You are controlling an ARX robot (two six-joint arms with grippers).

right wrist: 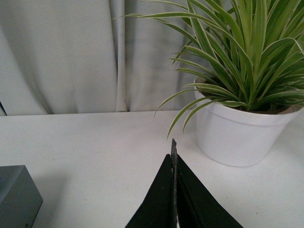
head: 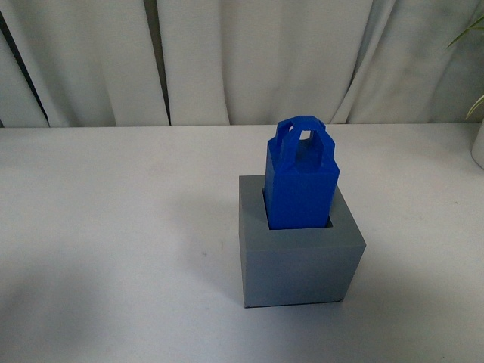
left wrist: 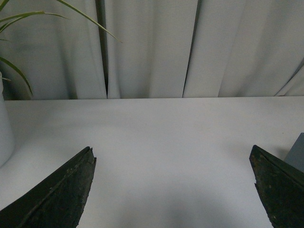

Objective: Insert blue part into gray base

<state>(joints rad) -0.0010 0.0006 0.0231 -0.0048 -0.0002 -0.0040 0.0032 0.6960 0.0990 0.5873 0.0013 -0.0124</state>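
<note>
Sitting in gray base (head: 299, 257) recess, blue part (head: 301, 185) leans slightly, lower end inside. Left gripper (left wrist: 173, 190) spread wide, empty; right gripper (right wrist: 174, 190) pressed together, empty. Risk: part jams tilted, not fully seated, if left unpressed.

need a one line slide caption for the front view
Blue part standing upright in the recess of the gray base on a white table, no arms in view.

Your blue part (head: 300, 185): lower end hidden inside gray base (head: 300, 261) recess, depth unreadable. Plant pot (right wrist: 240, 135) cut by right wrist frame edge. Neither arm in your front view.
</note>
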